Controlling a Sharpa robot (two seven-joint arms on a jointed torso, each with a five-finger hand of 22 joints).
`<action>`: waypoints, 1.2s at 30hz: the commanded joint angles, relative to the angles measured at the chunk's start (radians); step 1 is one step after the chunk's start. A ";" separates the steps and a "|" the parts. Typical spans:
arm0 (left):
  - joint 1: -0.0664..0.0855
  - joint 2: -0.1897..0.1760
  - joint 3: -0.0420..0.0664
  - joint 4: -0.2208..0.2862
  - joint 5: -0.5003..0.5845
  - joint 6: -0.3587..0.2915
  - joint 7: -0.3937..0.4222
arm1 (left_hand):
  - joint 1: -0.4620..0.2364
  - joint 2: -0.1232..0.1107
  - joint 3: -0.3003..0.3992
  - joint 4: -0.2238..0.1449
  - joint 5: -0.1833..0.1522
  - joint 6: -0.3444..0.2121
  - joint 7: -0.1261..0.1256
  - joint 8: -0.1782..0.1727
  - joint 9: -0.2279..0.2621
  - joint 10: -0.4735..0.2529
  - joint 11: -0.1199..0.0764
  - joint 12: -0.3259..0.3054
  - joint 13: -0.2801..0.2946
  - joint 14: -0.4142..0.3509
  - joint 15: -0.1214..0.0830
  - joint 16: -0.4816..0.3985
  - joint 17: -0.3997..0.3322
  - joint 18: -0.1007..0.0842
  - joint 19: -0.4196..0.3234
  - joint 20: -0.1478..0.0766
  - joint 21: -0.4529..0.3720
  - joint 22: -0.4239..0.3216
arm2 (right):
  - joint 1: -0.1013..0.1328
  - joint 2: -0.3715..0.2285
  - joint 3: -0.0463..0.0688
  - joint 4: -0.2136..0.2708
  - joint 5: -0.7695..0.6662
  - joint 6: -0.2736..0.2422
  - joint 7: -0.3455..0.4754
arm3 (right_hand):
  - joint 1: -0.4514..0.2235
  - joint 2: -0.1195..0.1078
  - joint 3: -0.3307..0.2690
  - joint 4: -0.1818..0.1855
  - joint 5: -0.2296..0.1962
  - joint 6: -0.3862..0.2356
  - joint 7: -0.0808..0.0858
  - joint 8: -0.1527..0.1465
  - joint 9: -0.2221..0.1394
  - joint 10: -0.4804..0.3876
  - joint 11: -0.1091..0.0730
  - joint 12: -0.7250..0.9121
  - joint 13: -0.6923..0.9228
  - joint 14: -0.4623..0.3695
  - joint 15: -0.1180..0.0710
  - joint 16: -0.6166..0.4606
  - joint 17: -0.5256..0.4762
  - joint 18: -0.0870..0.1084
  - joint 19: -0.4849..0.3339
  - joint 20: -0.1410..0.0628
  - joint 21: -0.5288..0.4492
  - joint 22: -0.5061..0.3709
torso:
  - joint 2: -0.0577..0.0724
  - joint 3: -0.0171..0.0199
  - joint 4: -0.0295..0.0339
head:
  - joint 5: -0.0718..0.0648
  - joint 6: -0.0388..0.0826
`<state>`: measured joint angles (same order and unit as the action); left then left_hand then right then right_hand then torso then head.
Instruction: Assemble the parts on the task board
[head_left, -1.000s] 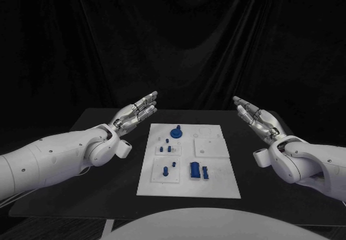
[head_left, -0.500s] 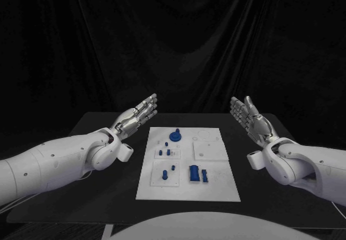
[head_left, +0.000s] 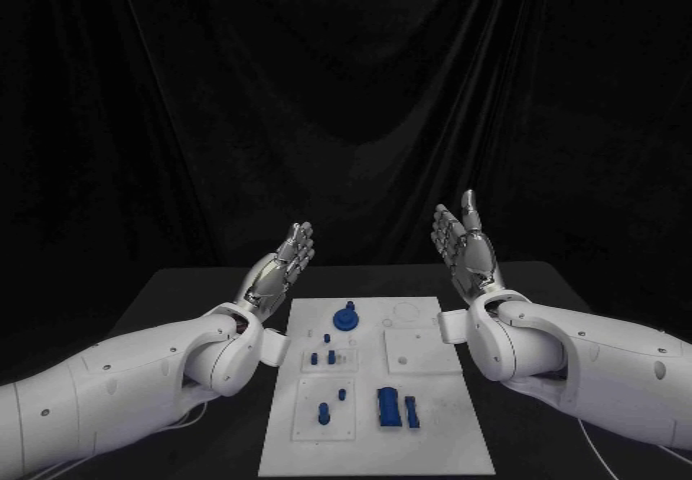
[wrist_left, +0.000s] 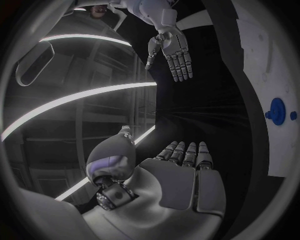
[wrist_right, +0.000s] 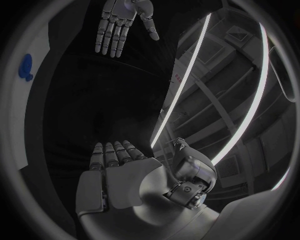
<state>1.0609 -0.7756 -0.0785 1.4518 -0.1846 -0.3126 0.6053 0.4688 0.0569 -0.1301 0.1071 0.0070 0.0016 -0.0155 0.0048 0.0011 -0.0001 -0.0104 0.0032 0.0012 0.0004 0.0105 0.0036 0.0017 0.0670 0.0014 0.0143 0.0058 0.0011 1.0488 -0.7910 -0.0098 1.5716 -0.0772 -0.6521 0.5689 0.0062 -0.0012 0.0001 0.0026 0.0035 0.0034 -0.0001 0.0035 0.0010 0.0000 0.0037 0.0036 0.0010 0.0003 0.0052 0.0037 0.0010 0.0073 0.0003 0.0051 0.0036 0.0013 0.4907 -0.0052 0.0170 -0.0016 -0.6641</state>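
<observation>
The white task board (head_left: 447, 440) lies in the middle of the black table. Blue parts sit on it: a round knob (head_left: 346, 318) at the far end, small pegs (head_left: 330, 355) in the middle, a larger block (head_left: 389, 406) and a peg (head_left: 323, 412) nearer me. My left hand (head_left: 280, 265) is raised above the board's far left corner, fingers straight and apart, holding nothing. My right hand (head_left: 466, 245) is raised above the far right corner, flat and empty. The left wrist view shows the left hand (wrist_left: 185, 165), the right hand (wrist_left: 172, 50) and the knob (wrist_left: 276, 109). The right wrist view shows the right hand (wrist_right: 115, 165) and the left hand (wrist_right: 117, 22).
The black table (head_left: 195, 300) extends on both sides of the board. A black curtain hangs behind the table. My two white forearms (head_left: 159, 385) flank the board along its long edges.
Both hands have drawn closer together over the board's far end, palms turning toward each other. The whole picture has shifted, so the camera moved. The parts stay where they were.
</observation>
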 joint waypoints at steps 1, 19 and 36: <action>-0.004 -0.001 0.019 0.036 0.103 -0.239 -0.043 | -0.149 -0.057 0.041 -0.034 -0.007 -0.002 0.015 -0.005 -0.001 0.000 0.010 -0.003 -0.001 0.000 -0.010 -0.004 -0.002 -0.067 -0.001 -0.014 -0.006 -0.001 | 0.001 0.010 0.008 -0.002 0.076 -0.116 -0.048 | -0.006 0.001 0.000 -0.003 -0.004 -0.003 0.000 -0.004 -0.001 0.000 -0.004 -0.004 -0.001 0.000 -0.005 -0.004 -0.001 -0.007 0.000 -0.005 -0.004 -0.001 | 0.039 0.0038 -0.0124 | 0.001 0.040; -0.011 -0.004 0.078 0.118 0.185 -0.457 -0.085 | -0.317 -0.057 0.130 -0.107 -0.007 -0.002 0.015 -0.005 -0.001 0.000 0.010 -0.003 -0.001 0.000 -0.010 -0.004 -0.002 -0.067 -0.001 -0.014 -0.006 -0.001 | 0.001 0.011 0.010 -0.002 0.077 -0.118 -0.049 | -0.006 0.001 0.000 -0.003 -0.004 -0.003 0.000 -0.004 -0.001 0.000 -0.004 -0.004 -0.001 0.000 -0.005 -0.004 -0.001 -0.007 0.000 -0.005 -0.004 -0.001 | 0.054 0.0052 -0.0170 | 0.002 0.064; -0.011 -0.004 0.078 0.118 0.185 -0.457 -0.085 | -0.469 -0.057 0.130 -0.107 -0.007 -0.002 0.015 -0.005 -0.001 0.000 0.010 -0.003 -0.001 0.000 -0.010 -0.004 -0.002 -0.067 -0.001 -0.014 -0.006 -0.001 | 0.001 0.011 0.010 -0.002 0.077 -0.118 -0.049 | -0.006 0.001 0.000 -0.003 -0.004 -0.003 0.000 -0.004 -0.001 0.000 -0.004 -0.004 -0.001 0.000 -0.005 -0.004 -0.001 -0.007 0.000 -0.005 -0.004 -0.001 | 0.054 0.0052 -0.0170 | 0.002 0.064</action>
<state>1.0509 -0.7808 -0.0014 1.5673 -0.0055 -0.7583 0.5111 0.0067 -0.0001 -0.0034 0.0000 0.0036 0.0001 -0.0070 0.0049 0.0016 0.0032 -0.0071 0.0033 0.0009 -0.0031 0.0071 0.0036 0.0013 0.0056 -0.0008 0.0048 0.0058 0.0015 1.0489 -0.7794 -0.0012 1.5697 0.0029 -0.7579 0.5297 0.0064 -0.0012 0.0001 0.0027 0.0037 0.0035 0.0000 0.0036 0.0010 0.0000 0.0037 0.0039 0.0012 0.0003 0.0053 0.0038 0.0013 0.0076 0.0003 0.0053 0.0036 0.0016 0.5442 0.0000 -0.0001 0.0002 -0.5999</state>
